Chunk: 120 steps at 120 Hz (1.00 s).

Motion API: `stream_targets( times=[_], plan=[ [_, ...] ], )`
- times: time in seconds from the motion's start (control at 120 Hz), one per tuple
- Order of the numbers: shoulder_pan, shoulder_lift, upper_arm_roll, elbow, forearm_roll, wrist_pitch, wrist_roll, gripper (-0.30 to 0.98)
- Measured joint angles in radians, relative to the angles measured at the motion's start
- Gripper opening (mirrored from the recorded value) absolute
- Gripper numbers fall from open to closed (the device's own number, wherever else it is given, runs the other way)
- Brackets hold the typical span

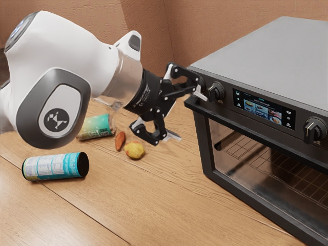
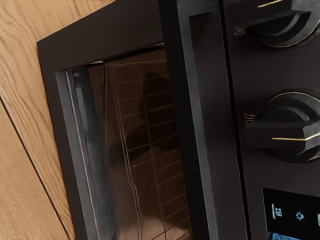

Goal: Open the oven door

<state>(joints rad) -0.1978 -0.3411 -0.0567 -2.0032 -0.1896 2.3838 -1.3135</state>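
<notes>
Note the door (image 1: 236,164), closed across the front of the oven (image 1: 266,56), probably weighty and stiff-hinged, best grasped at the handle (image 2: 185,120), and the gripper (image 1: 186,115), with fingers (image 1: 200,94) spread wide.

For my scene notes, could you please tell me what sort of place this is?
Probably a kitchen counter or table, simulated: a toaster oven stands on a wooden surface, near a yellowish potato-like item.

On the desk (image 1: 169,205), from the exterior view's potato (image 1: 135,150): oven (image 1: 266,61) at 3 o'clock, rack (image 2: 151,150) inside; sweet potato (image 1: 120,141) close by at 10, container (image 1: 95,127) beyond it; can (image 1: 54,166) near 9.
</notes>
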Motion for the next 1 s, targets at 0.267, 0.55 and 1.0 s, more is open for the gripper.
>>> stream_targets(
  times=[0.267,0.55,1.0],
  plan=[
    [0.011,0.030,-0.031,0.000,0.003,0.046,-0.111,0.68],
    [0.014,0.089,-0.037,0.007,0.058,0.063,-0.183,0.68],
    [0.012,0.135,-0.038,0.036,0.084,0.068,-0.231,0.68]
  ],
)
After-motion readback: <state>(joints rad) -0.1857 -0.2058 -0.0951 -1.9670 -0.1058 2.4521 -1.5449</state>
